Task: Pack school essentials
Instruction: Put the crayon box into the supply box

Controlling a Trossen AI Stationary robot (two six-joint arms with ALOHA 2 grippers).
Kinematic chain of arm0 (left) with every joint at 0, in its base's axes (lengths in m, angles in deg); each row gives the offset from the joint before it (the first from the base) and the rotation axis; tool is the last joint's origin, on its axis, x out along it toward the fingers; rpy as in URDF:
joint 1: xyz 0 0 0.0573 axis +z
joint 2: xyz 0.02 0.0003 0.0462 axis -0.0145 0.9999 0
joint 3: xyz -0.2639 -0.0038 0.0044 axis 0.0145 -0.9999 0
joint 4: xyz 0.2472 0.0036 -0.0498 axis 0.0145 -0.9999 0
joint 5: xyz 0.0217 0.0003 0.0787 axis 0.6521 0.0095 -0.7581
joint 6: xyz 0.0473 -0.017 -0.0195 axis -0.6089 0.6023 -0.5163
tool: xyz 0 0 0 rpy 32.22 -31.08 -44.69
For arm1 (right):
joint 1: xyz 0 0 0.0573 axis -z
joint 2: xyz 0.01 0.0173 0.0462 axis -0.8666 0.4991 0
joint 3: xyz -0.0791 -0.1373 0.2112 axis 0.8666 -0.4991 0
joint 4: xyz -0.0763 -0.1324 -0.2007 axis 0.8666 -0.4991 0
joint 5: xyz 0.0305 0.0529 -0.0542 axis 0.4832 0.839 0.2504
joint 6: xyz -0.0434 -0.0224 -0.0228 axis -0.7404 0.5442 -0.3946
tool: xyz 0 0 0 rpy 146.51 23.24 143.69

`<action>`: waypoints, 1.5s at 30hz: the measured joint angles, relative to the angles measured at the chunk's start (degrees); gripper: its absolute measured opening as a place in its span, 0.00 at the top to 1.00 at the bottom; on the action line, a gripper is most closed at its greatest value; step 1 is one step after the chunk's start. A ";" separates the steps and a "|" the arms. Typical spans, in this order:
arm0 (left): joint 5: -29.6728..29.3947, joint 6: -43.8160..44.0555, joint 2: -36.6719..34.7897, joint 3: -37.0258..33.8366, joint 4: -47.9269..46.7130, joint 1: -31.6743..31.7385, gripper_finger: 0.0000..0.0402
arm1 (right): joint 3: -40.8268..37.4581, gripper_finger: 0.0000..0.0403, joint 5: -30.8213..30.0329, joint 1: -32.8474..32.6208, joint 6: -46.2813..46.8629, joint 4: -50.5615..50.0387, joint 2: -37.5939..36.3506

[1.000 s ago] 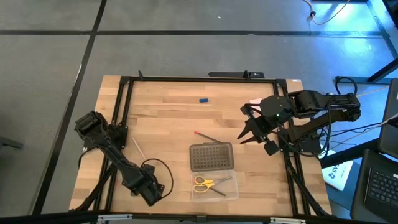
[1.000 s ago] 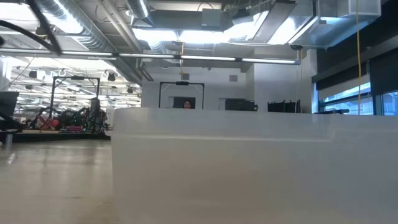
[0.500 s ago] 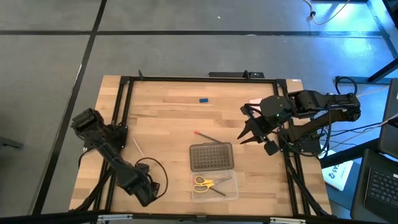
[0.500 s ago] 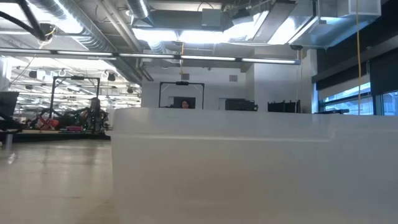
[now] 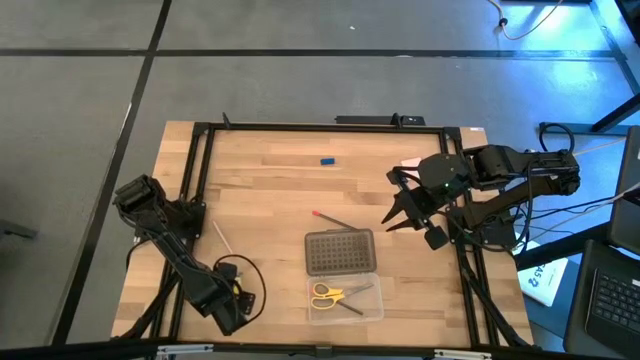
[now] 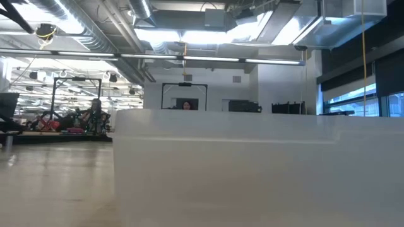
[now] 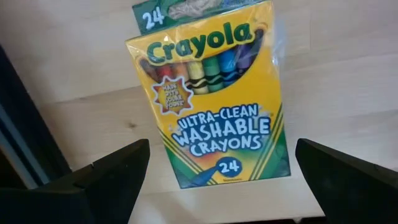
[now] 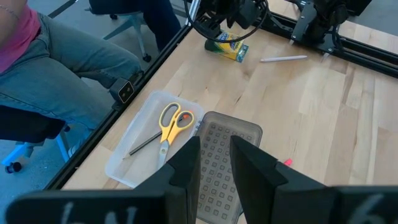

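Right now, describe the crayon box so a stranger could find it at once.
Start at the wooden table and go to its near left corner, under the left arm's open fingers. The crayon box lies flat there, yellow and green, printed with big lettering, unlike the plain pale pencil nearby.

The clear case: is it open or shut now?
Open. The grey lid lies flat on the table beside the case, not on it, and the scissors and a dark pencil lie uncovered inside.

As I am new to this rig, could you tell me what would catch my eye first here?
The crayon box fills the left wrist view, lying on the table between the open left gripper's fingers at the near left corner. Near the front edge, yellow scissors lie in a clear case, its grey lid beside it.
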 joint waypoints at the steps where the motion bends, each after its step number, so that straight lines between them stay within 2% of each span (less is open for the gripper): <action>1: -0.02 -0.01 0.00 0.00 0.05 -0.01 0.01 | 0.00 0.78 0.00 0.01 -0.01 0.01 0.00; 6: -0.89 0.23 0.02 -1.19 0.69 -0.09 0.01 | 0.00 0.78 0.00 0.01 -0.01 0.00 0.00; 14: -1.78 0.17 0.07 -6.39 8.39 -0.09 0.01 | 0.00 0.78 -0.01 0.01 0.01 0.00 0.00; 19: -2.21 -0.10 0.07 -8.36 9.74 -0.09 0.01 | 0.00 0.78 0.00 0.01 0.01 0.00 0.00; 27: -3.27 -4.44 0.07 -8.59 8.84 -0.11 0.01 | 0.00 0.78 0.00 0.01 -0.01 0.00 0.00; 45: -2.95 -4.63 0.07 -8.63 9.41 -0.10 0.02 | 0.00 0.78 0.00 0.01 -0.01 0.02 0.00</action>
